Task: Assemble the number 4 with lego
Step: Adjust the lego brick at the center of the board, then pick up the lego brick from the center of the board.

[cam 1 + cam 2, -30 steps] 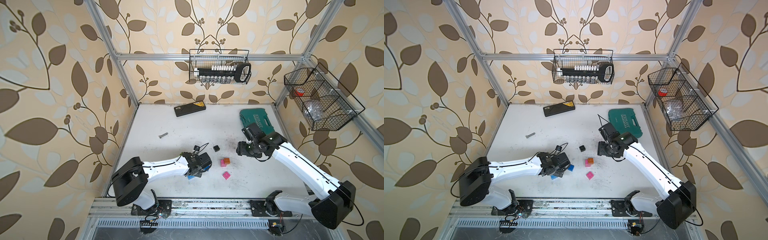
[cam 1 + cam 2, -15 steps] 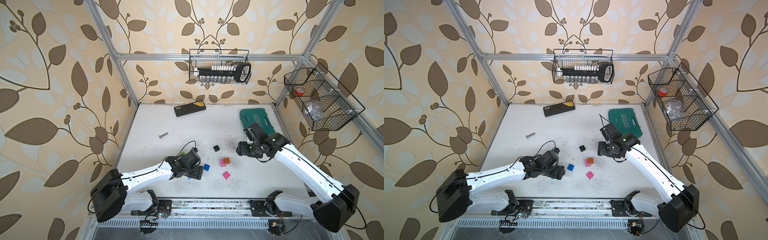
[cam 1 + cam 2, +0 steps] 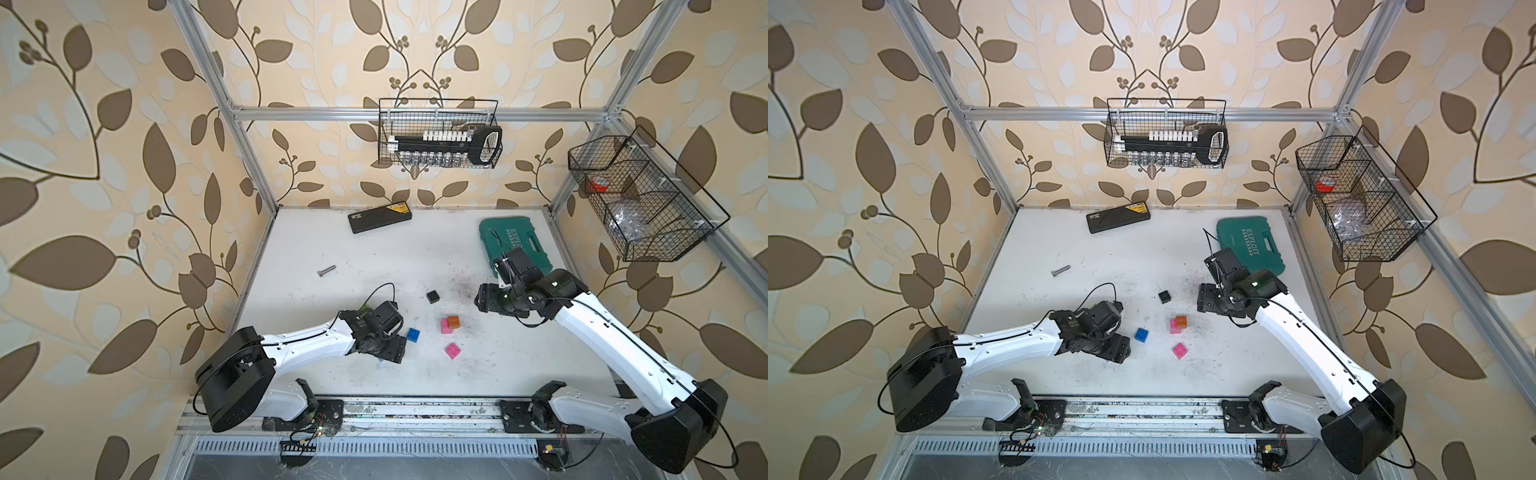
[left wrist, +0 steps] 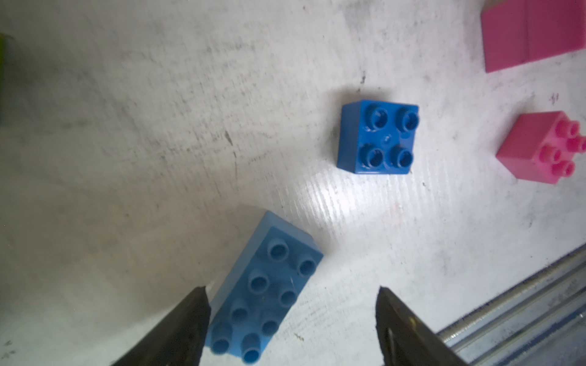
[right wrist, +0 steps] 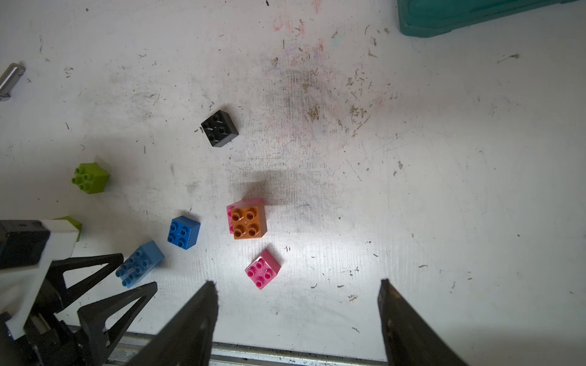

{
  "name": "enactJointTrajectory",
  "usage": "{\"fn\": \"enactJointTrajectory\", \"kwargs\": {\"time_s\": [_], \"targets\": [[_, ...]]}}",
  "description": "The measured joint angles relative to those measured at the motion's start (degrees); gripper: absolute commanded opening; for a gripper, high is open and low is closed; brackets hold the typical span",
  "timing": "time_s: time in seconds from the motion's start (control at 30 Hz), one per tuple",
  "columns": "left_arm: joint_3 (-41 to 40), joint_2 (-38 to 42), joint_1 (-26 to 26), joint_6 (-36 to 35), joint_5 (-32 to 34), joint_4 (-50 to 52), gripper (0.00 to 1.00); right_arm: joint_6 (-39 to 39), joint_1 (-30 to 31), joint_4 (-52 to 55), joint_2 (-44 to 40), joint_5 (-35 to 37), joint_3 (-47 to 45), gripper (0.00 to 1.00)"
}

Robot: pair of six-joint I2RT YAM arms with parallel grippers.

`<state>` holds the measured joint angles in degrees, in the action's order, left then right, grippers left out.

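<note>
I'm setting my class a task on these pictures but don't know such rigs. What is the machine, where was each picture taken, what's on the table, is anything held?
A robot with a left arm and a right arm, each ending in a two-finger gripper. Both top views look down on the whole table; each wrist view comes from a camera on an arm. Loose lego lies there: a black brick, a dark blue brick, a pink brick, an orange brick atop a pink base, two green bricks, a long light blue brick. Further back: a bolt, a teal case, a black box. Nothing is held: the left gripper is open with the light blue brick between its fingers; the right gripper hangs open above the table.
</note>
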<state>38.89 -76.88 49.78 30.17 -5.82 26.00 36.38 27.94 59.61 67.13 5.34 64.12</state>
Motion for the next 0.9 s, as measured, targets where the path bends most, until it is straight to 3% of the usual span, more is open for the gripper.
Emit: {"fn": "enactJointTrajectory", "kwargs": {"time_s": [0.23,0.43,0.6,0.9], "targets": [[0.0,0.2,1.2,0.3,-1.2,2.4,0.78,0.0,0.0,-0.3,0.0,-0.1,-0.1,0.77],[-0.3,2.9,8.4,3.0,5.7,5.8,0.77,0.3,0.0,-1.4,-0.1,-0.7,-2.4,0.84],[-2.4,3.9,9.0,4.4,11.2,5.7,0.75,0.9,0.0,-2.6,-0.3,-1.9,-4.0,0.99],[-5.4,5.3,9.9,4.5,15.6,3.3,0.66,1.3,0.0,-4.3,-2.1,-2.6,-4.3,0.99]]}}
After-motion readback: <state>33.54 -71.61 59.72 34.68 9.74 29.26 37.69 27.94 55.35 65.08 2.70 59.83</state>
